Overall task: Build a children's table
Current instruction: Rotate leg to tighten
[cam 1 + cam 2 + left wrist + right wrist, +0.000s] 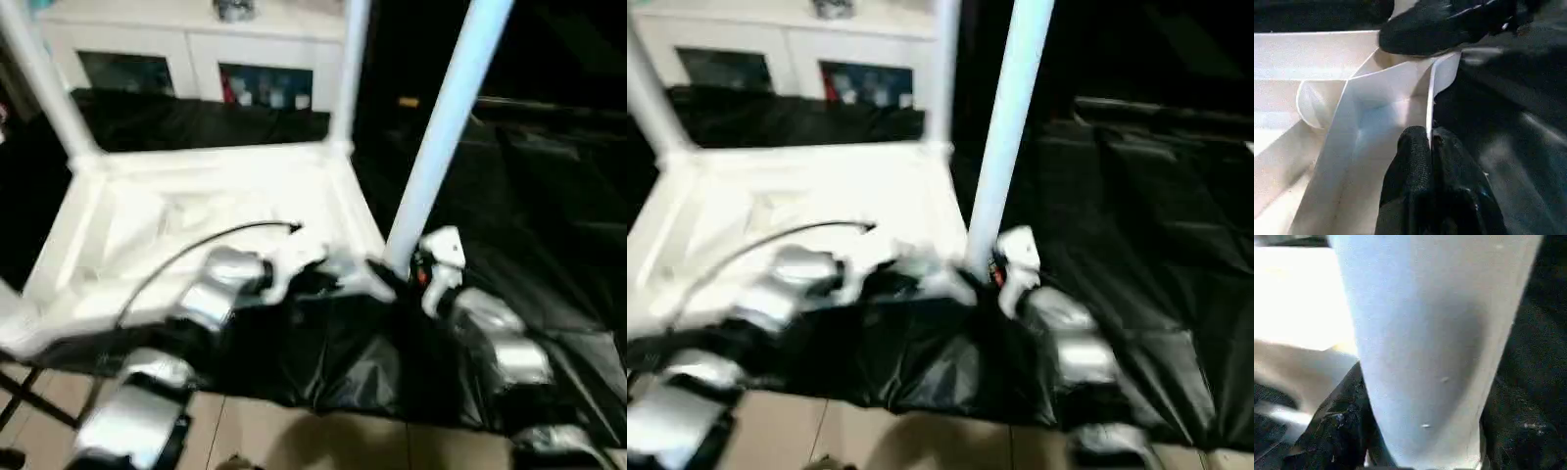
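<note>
Upside down, the small white plastic children's table top (211, 230) lies on a counter draped in crinkled black plastic sheeting (529, 225), its ribbed underside facing up. Two long round white legs stand upright in the far corner sockets: far-left leg (44, 83), far-right leg (348, 69). A third long white tapered leg (446, 122) rises at the near right corner, leaning slightly to the right.

Left hand (1430, 147): black fingers (1413, 161) pinched narrow on the thin white edge wall of the top near that corner, one finger each side of the wall. From the head view the left silver forearm (211, 294) reaches over the near rim; a thin black cable (211, 240) arcs above it.

Right hand (416, 269): at the base of the third leg, black fingers (1339, 426) spread either side of the round shaft, holding it. Right silver forearm (500, 348) lies over the sheeting.

Behind the counter: a white cabinet with glass doors (196, 59). Pale floor (323, 436) below the near edge.
</note>
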`<state>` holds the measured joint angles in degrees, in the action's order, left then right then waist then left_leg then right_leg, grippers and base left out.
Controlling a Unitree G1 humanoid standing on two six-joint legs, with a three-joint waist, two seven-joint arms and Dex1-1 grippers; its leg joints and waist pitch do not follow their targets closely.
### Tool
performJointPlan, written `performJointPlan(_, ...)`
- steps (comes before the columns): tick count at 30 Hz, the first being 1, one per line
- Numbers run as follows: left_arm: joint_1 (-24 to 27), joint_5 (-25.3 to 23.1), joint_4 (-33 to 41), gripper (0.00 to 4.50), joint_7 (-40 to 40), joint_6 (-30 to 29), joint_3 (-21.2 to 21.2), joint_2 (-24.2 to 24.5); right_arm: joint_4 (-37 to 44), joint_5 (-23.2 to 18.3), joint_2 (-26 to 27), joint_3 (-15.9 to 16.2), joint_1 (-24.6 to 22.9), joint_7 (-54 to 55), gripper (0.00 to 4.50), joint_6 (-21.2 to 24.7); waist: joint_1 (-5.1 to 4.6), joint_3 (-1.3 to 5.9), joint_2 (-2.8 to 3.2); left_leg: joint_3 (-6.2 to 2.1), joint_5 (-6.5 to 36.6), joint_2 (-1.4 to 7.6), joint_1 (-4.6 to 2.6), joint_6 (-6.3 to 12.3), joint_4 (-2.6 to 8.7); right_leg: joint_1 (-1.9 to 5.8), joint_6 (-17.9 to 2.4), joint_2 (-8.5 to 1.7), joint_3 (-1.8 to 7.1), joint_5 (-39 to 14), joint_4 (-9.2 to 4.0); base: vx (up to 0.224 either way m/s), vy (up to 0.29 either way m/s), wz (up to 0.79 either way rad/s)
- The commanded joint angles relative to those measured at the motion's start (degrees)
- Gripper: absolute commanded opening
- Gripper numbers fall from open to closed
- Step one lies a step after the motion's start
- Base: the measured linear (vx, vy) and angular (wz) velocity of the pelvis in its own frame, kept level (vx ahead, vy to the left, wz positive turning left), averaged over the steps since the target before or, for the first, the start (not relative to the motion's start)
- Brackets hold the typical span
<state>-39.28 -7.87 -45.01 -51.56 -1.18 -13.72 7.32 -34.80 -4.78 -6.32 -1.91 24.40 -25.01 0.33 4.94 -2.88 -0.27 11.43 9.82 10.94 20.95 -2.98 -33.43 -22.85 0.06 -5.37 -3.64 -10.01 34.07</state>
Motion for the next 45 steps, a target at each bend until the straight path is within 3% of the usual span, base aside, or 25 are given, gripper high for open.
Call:
performJointPlan(1,-1.7,0.6,0.9,0.00,5.2,0.1,-1.1,-5.7,-3.1,3.5,6.4,5.5,0.0,3.5,2.59,-0.2,-0.27,3.29,-0.45,-1.47,18.5,2.29,-0.93,-0.82,4.74,1.60,-9.8,-3.54,2.38,-21.0,-4.95,0.000,0.000,0.00)
performJointPlan(4,-1.4,0.7,1.3,0.00,4.9,0.3,-1.1,-5.9,-3.1,3.0,7.3,4.8,0.4,4.2,2.59,-1.3,-0.20,3.48,-0.31,-1.27,17.1,2.11,-0.74,0.61,4.56,1.90,-10.1,-3.39,2.43,-17.9,-4.77,0.000,0.000,0.00)
performJointPlan(7,-1.0,0.3,1.7,0.00,4.4,0.9,-1.4,-6.0,-3.4,2.6,8.2,4.1,0.9,5.6,3.26,-2.9,-0.20,3.55,-0.27,-1.17,15.9,2.14,-0.70,1.19,4.50,1.97,-10.5,-3.36,2.44,-16.1,-4.58,0.000,0.000,0.00)
performJointPlan(8,-0.8,0.6,2.0,0.00,3.0,1.8,-1.6,-5.4,-2.6,1.9,7.9,3.5,0.7,5.4,3.28,-3.4,-0.18,3.52,-0.04,-1.21,15.9,2.17,-0.68,1.33,4.57,2.03,-10.6,-3.33,2.39,-16.1,-4.58,0.000,0.000,0.00)
performJointPlan(14,0.0,1.7,3.4,0.00,-1.3,2.9,-1.5,-3.2,-0.1,0.8,3.8,3.3,-0.2,0.2,3.82,-4.3,-0.17,3.63,-0.20,-1.20,15.9,2.27,-0.59,1.70,4.53,2.24,-11.0,-3.26,2.39,-14.3,-4.38,0.000,0.000,0.00)
performJointPlan(20,1.5,4.3,6.2,0.00,-9.9,3.3,-1.5,0.9,5.5,-3.5,-4.4,6.1,-2.5,-19.6,3.82,-1.7,0.25,3.66,-0.40,-0.93,12.5,2.33,-0.35,4.99,4.01,2.56,-13.3,-3.23,2.32,-9.5,-3.85,0.000,0.000,0.00)
performJointPlan(24,2.0,5.3,7.3,0.00,-17.9,2.6,-2.4,4.6,9.1,-6.9,-10.9,7.8,-3.5,-33.3,3.82,2.0,0.61,3.51,-0.44,-0.92,13.3,2.73,-0.38,4.78,4.14,2.55,-13.1,-3.21,2.22,-12.1,-3.84,0.000,0.000,0.00)
performJointPlan(25,2.0,5.3,7.3,0.00,-17.9,2.6,-2.4,4.6,9.1,-6.9,-10.9,7.8,-3.5,-33.3,3.55,2.0,0.63,3.55,-0.44,-0.90,13.4,2.69,-0.43,4.72,4.11,2.57,-13.3,-3.16,2.19,-12.1,-3.79,0.000,0.000,0.00)
performJointPlan(32,1.8,5.4,7.5,0.00,-23.9,1.7,-3.3,8.2,9.1,-7.9,-16.4,10.2,-2.7,-45.2,3.00,4.3,1.01,3.53,-0.74,-0.84,12.9,2.71,-0.47,3.93,3.97,2.36,-14.0,-3.34,2.18,-12.7,-3.70,0.000,0.000,0.00)
performJointPlan(39,1.5,5.8,7.1,0.00,-23.7,1.8,-3.2,7.9,8.3,-5.4,-16.2,12.9,-2.5,-45.7,2.44,2.8,1.38,3.53,-1.05,-0.83,12.5,2.64,-0.53,3.46,3.94,2.29,-13.4,-3.45,2.25,-13.8,-3.76,0.000,0.000,0.00)
performJointPlan(45,1.7,5.9,7.1,0.00,-23.4,2.0,-3.3,7.7,9.3,-5.9,-16.1,13.2,-3.2,-46.3,2.09,3.5,1.32,3.53,-0.75,-0.86,12.8,2.63,-0.54,3.35,3.97,2.28,-13.1,-3.34,2.25,-14.0,-3.83,0.000,0.000,0.00)
